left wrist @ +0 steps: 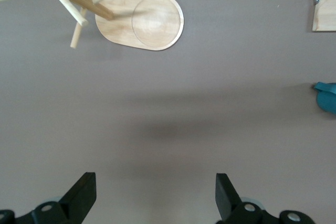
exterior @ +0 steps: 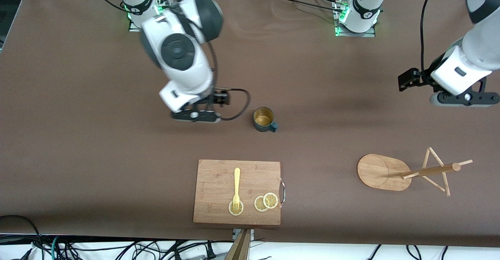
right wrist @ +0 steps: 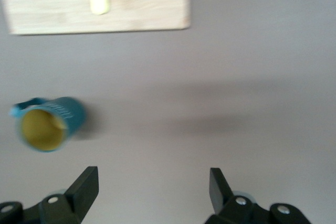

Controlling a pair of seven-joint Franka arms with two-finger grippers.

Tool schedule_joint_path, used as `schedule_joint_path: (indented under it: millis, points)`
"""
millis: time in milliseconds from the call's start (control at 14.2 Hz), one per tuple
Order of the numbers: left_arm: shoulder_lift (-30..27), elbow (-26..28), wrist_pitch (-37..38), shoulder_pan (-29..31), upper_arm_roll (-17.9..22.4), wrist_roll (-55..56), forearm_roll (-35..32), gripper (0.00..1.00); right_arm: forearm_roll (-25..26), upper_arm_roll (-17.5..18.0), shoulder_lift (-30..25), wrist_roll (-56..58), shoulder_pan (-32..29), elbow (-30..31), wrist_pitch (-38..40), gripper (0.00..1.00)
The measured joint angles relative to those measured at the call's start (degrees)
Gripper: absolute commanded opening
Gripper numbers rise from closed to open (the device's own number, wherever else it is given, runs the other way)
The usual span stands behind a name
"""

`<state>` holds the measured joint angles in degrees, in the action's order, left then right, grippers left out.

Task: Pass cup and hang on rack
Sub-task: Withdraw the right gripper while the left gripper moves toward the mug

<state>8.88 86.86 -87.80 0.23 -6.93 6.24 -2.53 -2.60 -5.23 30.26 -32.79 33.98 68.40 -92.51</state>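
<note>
I see the cup upright mid-table, at 12 o'clock from the cutting board. Right gripper high above and to one side of it, wide open, empty. Left gripper is moving, open, ready for handover toward the rack.

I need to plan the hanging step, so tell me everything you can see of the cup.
The cup is a small dark teal mug, cylindrical, with a yellowish-brown inside and a small side handle. It stands upright and looks empty, on the bare brown table near the middle, farther from the front camera than the cutting board. Its handle points toward the left arm's end. Nothing touches it; the open right gripper is high above and to one side of it, apart.
</note>
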Motion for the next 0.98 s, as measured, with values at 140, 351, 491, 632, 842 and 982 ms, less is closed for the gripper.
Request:
schedule_joint_path:
  millis: [140, 351, 491, 632, 842, 982]
  points:
    - [1.25, -0.02, 0.49, 0.00, 0.02, 0.00, 0.00, 1.00, -0.01, -5.39, -1.67, 3.39, -0.28, 0.07, 3.53, 0.99]
    - [1.89, 0.70, 1.25, 0.15, 0.42, 0.00, 0.00, 1.00, -0.03, -13.75, -3.17, 8.81, -0.27, 0.34, 9.18, 0.99]
    - [1.74, 3.92, -1.94, 0.77, 0.69, -0.03, 0.00, 1.00, -0.10, -19.64, -4.16, 15.53, -0.33, 0.74, 10.56, 0.99]
    - [0.41, 11.20, -11.01, 1.62, 0.92, -0.12, -0.01, 1.00, -0.13, -25.17, -5.28, 24.59, -0.54, 1.57, 10.95, 0.99]
    - [-3.70, 25.97, -26.68, 2.67, 0.94, -0.27, -0.01, 1.00, -0.64, -31.21, -6.39, 34.97, -1.15, 2.53, 11.24, 0.99]
    - [-5.78, 33.65, -34.38, 2.90, 0.94, -0.33, -0.01, 1.00, -3.70, -32.85, -6.97, 38.40, -2.40, 2.98, 12.22, 0.99]
